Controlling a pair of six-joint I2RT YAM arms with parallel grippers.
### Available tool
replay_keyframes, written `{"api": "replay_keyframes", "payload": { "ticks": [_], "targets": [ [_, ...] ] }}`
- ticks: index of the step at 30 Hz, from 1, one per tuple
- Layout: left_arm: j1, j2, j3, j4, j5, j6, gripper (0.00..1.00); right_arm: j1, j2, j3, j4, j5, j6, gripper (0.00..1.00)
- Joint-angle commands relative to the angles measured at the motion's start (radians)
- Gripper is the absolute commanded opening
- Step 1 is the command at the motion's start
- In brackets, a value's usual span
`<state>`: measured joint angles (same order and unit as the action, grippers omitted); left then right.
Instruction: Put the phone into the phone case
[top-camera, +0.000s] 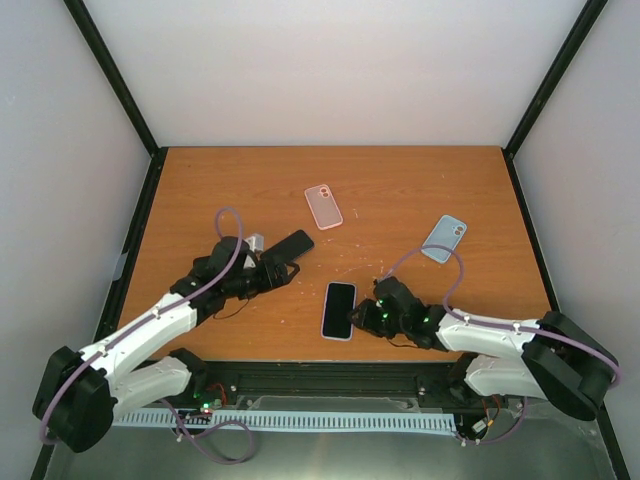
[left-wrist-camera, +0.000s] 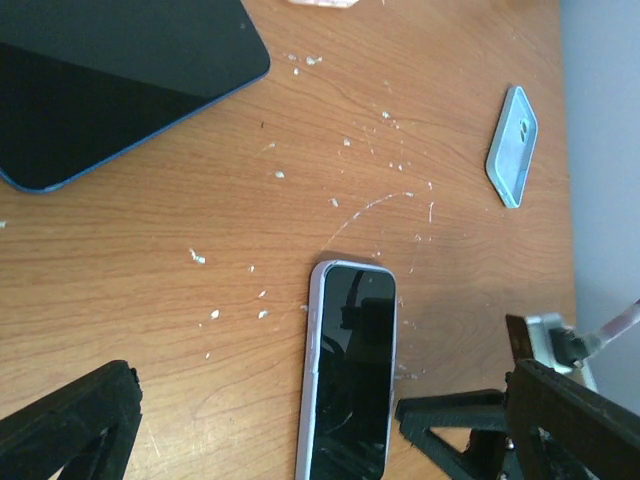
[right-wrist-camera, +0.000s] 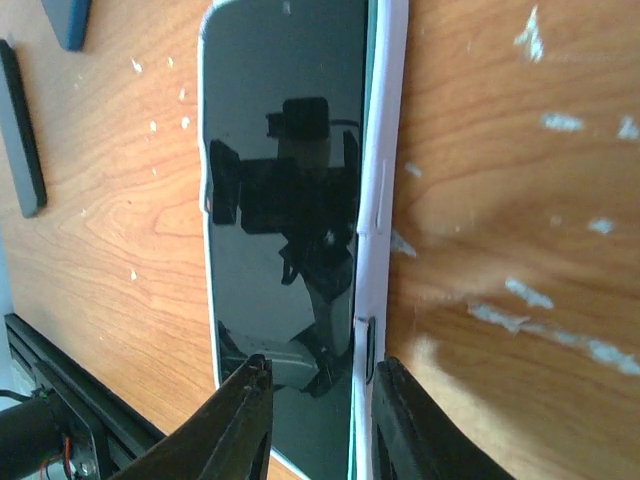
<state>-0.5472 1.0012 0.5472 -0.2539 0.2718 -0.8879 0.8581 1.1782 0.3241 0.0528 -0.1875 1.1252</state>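
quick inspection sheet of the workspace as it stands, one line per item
surface: wooden table, white specks scattered over it
job's things: phone lying screen up inside a pale case; full seating cannot be told
clutter: dark phone by the left arm, pink case, blue case, none touching another
grippers: left gripper open, holding nothing; right gripper open, fingers over the phone's cased edge
cables: purple cable looping over each arm
surroundings: white walls, black frame posts
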Motion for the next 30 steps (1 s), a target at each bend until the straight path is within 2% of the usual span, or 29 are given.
{"api": "replay_keyframes", "payload": {
  "ticks": [1, 6, 10, 15, 23, 28, 30],
  "targets": [
    [0.014, 0.01, 0.08, -0.025, -0.028, 0.032, 0.99, 0.046, 0.04, 0.026, -0.051, 0.04, 0.029, 0.28],
    [0.079, 0.045, 0.087, -0.003, 0.008, 0.029, 0.99, 0.087, 0.152, 0.058, -0.054, 0.034, 0.027, 0.24],
    [0.161, 0.095, 0.095, 0.035, 0.07, 0.035, 0.99, 0.111, 0.208, 0.061, -0.11, 0.076, 0.044, 0.13],
    [0.22, 0.186, 0.149, 0.036, 0.033, 0.058, 0.99, 0.112, 0.227, 0.123, -0.224, 0.154, 0.008, 0.03],
    [0.282, 0.348, 0.197, 0.085, 0.08, 0.104, 0.99, 0.111, 0.248, 0.179, -0.288, 0.219, -0.036, 0.03],
    [0.285, 0.455, 0.238, 0.148, 0.094, 0.143, 0.99, 0.099, 0.141, 0.293, -0.368, 0.281, -0.167, 0.17],
    [0.285, 0.495, 0.267, 0.163, 0.052, 0.169, 0.99, 0.064, 0.1, 0.313, -0.347, 0.281, -0.232, 0.23]
  ]
}}
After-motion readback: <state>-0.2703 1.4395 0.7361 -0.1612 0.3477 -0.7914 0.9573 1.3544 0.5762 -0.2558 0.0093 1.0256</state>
